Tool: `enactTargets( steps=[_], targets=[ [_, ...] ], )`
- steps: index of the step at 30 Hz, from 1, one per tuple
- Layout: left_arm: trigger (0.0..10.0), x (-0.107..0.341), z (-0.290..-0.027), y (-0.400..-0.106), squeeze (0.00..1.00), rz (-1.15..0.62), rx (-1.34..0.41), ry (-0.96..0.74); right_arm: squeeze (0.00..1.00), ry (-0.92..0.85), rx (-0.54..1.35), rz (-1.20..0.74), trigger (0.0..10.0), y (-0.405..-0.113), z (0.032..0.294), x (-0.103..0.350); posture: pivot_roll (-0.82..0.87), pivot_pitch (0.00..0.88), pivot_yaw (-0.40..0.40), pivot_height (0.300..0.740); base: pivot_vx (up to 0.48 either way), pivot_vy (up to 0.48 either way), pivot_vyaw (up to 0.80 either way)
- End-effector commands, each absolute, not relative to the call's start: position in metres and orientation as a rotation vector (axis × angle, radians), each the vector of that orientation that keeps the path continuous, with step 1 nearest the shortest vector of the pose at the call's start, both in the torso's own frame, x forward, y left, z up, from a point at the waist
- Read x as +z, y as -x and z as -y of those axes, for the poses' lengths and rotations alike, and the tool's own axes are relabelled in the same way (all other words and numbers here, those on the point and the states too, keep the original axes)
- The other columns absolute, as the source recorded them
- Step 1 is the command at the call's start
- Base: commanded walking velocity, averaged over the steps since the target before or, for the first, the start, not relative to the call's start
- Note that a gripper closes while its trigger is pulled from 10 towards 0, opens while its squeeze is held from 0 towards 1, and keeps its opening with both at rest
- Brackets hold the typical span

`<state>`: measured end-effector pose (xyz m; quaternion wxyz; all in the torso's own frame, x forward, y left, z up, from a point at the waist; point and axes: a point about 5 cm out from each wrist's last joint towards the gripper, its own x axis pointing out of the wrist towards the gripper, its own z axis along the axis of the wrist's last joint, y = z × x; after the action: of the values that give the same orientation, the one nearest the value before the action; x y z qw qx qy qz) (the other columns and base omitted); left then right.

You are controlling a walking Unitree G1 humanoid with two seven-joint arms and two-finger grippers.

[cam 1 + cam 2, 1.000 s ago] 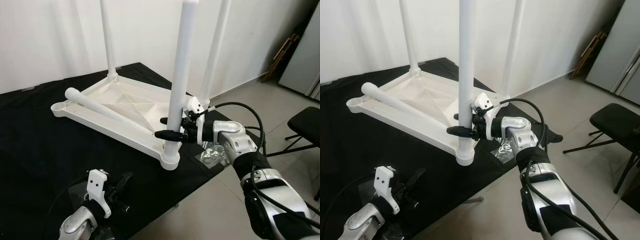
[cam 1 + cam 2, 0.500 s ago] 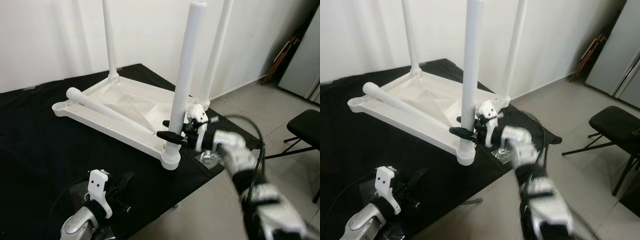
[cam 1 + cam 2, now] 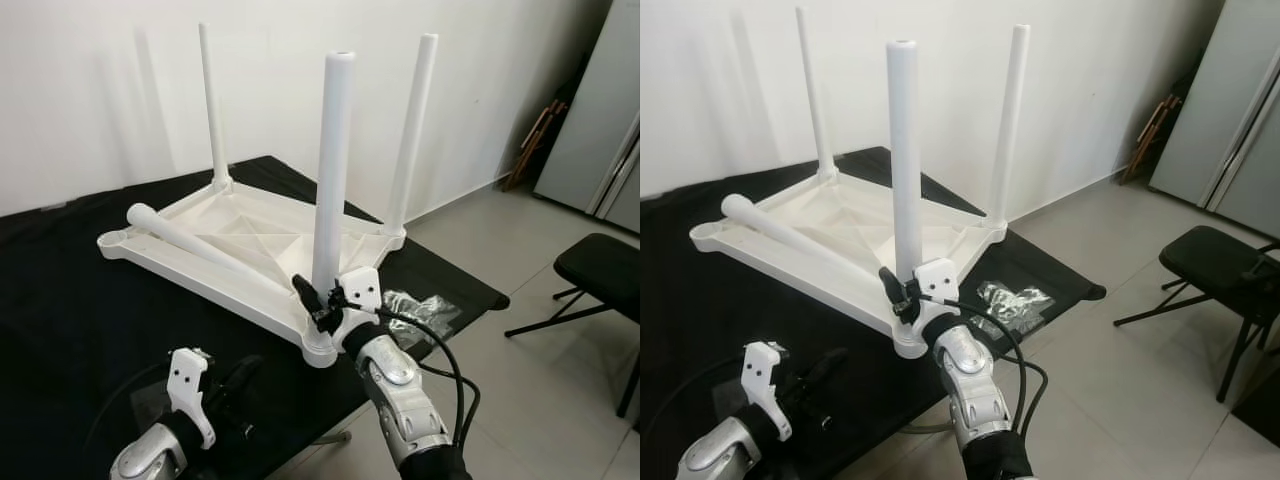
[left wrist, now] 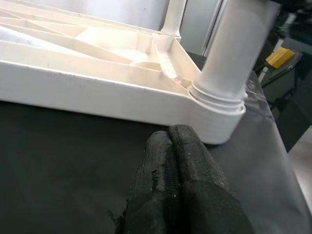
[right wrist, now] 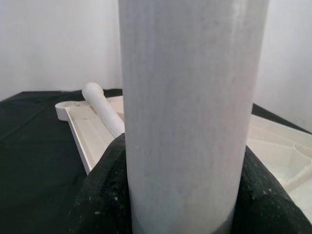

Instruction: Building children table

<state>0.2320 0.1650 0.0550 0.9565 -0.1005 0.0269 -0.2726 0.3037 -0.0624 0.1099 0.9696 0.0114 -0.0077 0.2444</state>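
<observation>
3 white plastic legs stand in the upturned white plastic tabletop [image 3: 240, 215] on the black-draped bench [image 3: 60, 300]; 1 loose white leg [image 3: 195, 245] lies across it, unfitted. My left claw [image 3: 240, 380] hangs idle, fingers together. My right claw [image 3: 318, 305] clamps the near corner leg [image 3: 330, 170] low, seemingly seated.

near table leg [image 5: 187, 112]: top and foot cut off by the right wrist view's edges; it hides the middle of the right gripper [image 3: 318, 306], one black finger [image 5: 100, 200] showing each side.
clear bag [image 3: 415, 306]: contents too small to tell.
folding chair [image 3: 598, 262]: cut by the frame edge.
left gripper [image 4: 178, 161]: finger bases run off the picture.
</observation>
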Motion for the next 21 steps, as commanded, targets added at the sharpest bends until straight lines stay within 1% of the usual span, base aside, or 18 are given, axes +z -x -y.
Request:
enactTargets(
  steps=[1,2,3,4,5,6,7,8,9,10,11,12,13,14,15,16,17,21],
  targets=[
    [10.0,0.053,-0.166,-0.232,0.0,-0.055,-0.538,0.211,0.0,0.011,0.43,-0.282,10.0,-0.288,0.074,0.057,0.0,0.0,-0.021,0.74,0.0,0.0,0.0],
    [10.0,0.053,-0.165,-0.232,0.0,-0.055,-0.538,0.211,0.0,0.015,0.42,-0.285,10.0,-0.286,0.074,0.058,0.0,0.0,-0.021,0.74,0.0,0.0,0.0],
    [10.0,0.053,-0.165,-0.232,0.0,-0.056,-0.54,0.213,0.86,-0.001,0.467,-0.269,10.0,-0.288,0.073,0.064,0.0,0.0,-0.021,0.74,0.0,0.0,0.0],
    [10.0,0.053,-0.165,-0.232,0.0,-0.056,-0.54,0.213,0.86,-0.001,0.467,-0.269,10.0,-0.288,0.073,0.064,0.0,0.0,-0.021,0.74,0.0,0.0,0.0],
    [10.0,0.053,-0.164,-0.233,0.0,-0.058,-0.543,0.219,1.0,-0.029,0.564,-0.221,10.0,-0.292,0.071,0.078,-0.01,0.0,-0.018,0.74,0.0,0.0,0.0],
    [10.0,0.054,-0.164,-0.233,0.0,-0.059,-0.545,0.222,1.0,-0.037,0.605,-0.198,10.0,-0.294,0.07,0.085,-0.01,0.0,-0.018,0.74,0.0,0.0,0.0],
    [10.0,0.054,-0.164,-0.233,0.0,-0.059,-0.545,0.222,1.0,-0.037,0.605,-0.198,10.0,-0.294,0.07,0.085,-0.01,0.0,-0.018,0.74,0.0,0.0,0.0],
    [10.0,0.054,-0.164,-0.234,0.0,-0.059,-0.545,0.224,1.0,-0.054,0.697,-0.151,10.0,-0.3,0.071,0.099,-0.01,0.0,-0.015,0.74,0.0,0.0,0.0],
    [10.0,0.054,-0.164,-0.234,0.0,-0.059,-0.545,0.224,1.0,-0.054,0.697,-0.151,10.0,-0.3,0.071,0.099,-0.01,0.0,-0.015,0.74,0.0,0.0,0.0],
    [10.0,0.054,-0.163,-0.235,0.0,-0.059,-0.546,0.225,1.0,-0.063,0.763,-0.118,10.0,-0.304,0.072,0.109,-0.01,0.0,-0.014,0.74,0.0,0.0,0.0],
    [10.0,0.054,-0.163,-0.236,0.0,-0.058,-0.547,0.227,1.0,-0.02,0.899,-0.066,10.0,-0.311,0.077,0.124,-0.01,0.0,-0.013,0.74,0.0,0.0,0.0],
    [10.0,0.054,-0.163,-0.237,0.0,-0.058,-0.548,0.228,1.0,0.017,0.99,-0.035,10.0,-0.315,0.081,0.135,-0.01,0.0,-0.013,0.74,0.0,0.0,0.0],
    [10.0,0.054,-0.163,-0.238,0.0,-0.057,-0.548,0.229,0.15,0.078,1.081,-0.023,10.0,-0.324,0.088,0.146,0.0,0.0,-0.014,0.74,0.0,0.0,0.0],
    [10.0,0.054,-0.163,-0.238,0.0,-0.057,-0.548,0.229,0.15,0.078,1.081,-0.023,10.0,-0.324,0.088,0.146,0.0,0.0,-0.014,0.74,0.0,0.0,0.0],
    [10.0,0.055,-0.163,-0.238,0.0,-0.056,-0.547,0.229,0.0,0.126,1.142,-0.02,10.0,-0.331,0.095,0.154,0.0,0.0,-0.016,0.74,0.0,0.0,0.0],
    [10.0,0.055,-0.164,-0.239,0.0,-0.053,-0.545,0.227,0.0,0.18,1.216,-0.043,10.0,-0.342,0.102,0.165,0.01,0.0,-0.016,0.74,0.0,0.0,0.0],
    [10.0,0.055,-0.164,-0.24,0.0,-0.052,-0.544,0.225,0.0,0.192,1.235,-0.052,10.0,-0.344,0.103,0.167,0.01,0.0,-0.016,0.74,0.0,0.0,0.0],
    [10.0,0.056,-0.166,-0.241,0.0,-0.049,-0.538,0.222,0.0,0.194,1.312,-0.081,10.0,-0.353,0.104,0.18,0.03,0.0,-0.016,0.74,0.0,0.0,0.0]
  ],
)
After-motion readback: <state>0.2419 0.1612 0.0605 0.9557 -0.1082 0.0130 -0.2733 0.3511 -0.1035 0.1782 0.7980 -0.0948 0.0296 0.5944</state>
